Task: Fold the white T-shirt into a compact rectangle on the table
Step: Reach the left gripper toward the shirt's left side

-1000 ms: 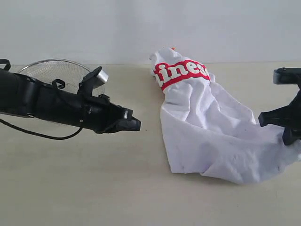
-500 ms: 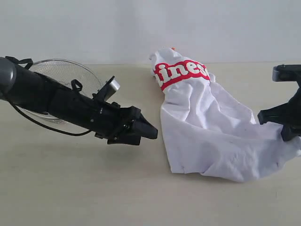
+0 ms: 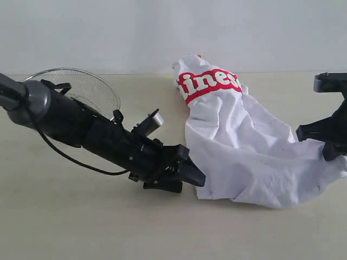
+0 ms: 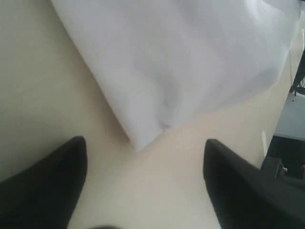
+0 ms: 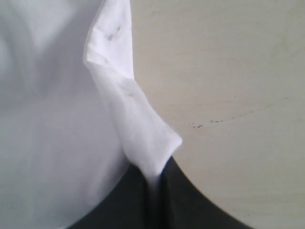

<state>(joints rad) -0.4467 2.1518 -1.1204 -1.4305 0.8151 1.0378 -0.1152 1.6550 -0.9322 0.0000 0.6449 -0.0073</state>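
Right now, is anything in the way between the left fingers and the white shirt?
No, nothing visible. The left fingers are spread open over bare table, and the white T-shirt has its near corner just ahead between them. The wire basket sits back behind that arm, out of the way.

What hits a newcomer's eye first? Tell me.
A crumpled white T-shirt with red lettering sprawls right of centre on the table. The left gripper, jaws open, points at its near corner, while the right gripper pinches a fold at the shirt's right edge. A wire-mesh basket sits far left.
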